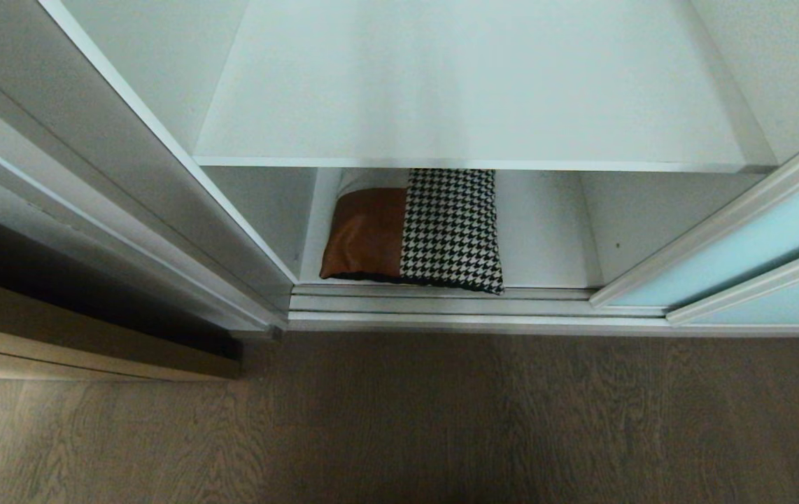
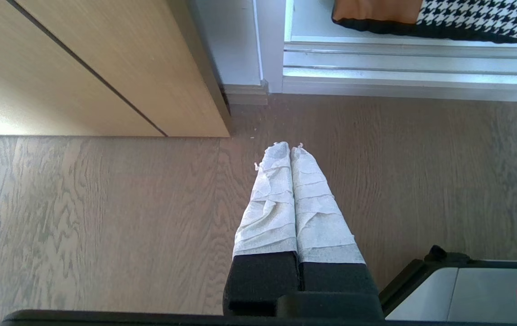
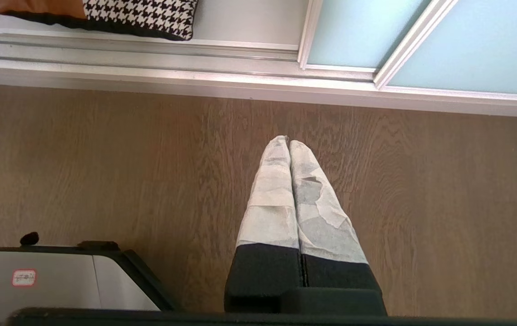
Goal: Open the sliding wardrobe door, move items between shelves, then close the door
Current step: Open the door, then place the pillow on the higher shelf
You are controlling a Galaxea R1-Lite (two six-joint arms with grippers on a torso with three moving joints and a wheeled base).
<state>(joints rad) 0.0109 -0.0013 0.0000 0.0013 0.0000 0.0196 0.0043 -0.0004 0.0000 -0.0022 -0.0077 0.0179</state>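
The patchwork pillow (image 1: 413, 234) lies on the bottom shelf (image 1: 546, 269), sliding wardrobe door (image 1: 742, 259) standing open at right.

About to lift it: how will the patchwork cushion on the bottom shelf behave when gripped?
The patchwork cushion looks plump and fabric-covered, so it will probably squash and sag rather than stay stiff. The brown panel has a slight sheen, possibly slicker than the houndstooth. It lies flat, unlikely to roll.

A grey-brown wood-grain plank floor (image 1: 483, 420) runs up to a silver metal sliding track (image 1: 441, 308). A light wooden cabinet panel (image 2: 82, 68) stands beside it.
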